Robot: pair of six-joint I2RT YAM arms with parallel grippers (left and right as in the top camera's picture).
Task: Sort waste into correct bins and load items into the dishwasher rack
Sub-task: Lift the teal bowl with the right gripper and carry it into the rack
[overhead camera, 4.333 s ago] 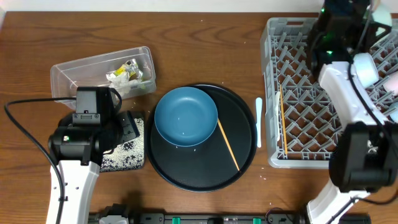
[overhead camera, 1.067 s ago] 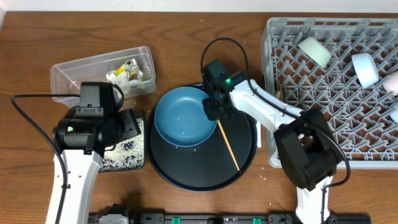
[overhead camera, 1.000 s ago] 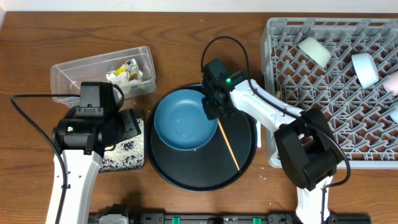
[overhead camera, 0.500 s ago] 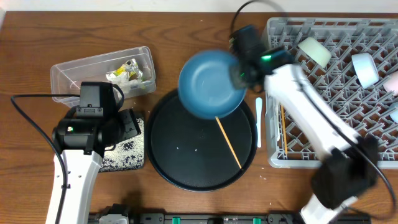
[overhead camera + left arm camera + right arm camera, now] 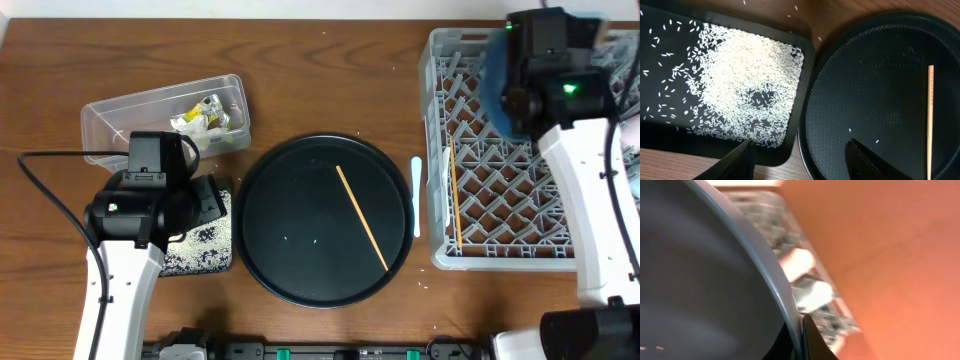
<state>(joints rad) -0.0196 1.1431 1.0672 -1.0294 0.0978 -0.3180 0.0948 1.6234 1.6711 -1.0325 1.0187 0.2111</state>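
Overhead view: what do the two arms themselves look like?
Both match: white, rounded links between boxy black joint housings. The left arm trails a thin black cable looping off to the side; the right arm shows a green light on its black wrist. The left jaws are plain black.

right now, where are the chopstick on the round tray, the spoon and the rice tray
chopstick (image 5: 361,218): overhead view, middle of its shaft
spoon (image 5: 417,197): overhead view, on its handle
rice tray (image 5: 675,137): left wrist view, bare floor near its lower edge

blue bowl (image 5: 491,85) off tray (image 5: 290,262), over rack (image 5: 500,205) (blurred)
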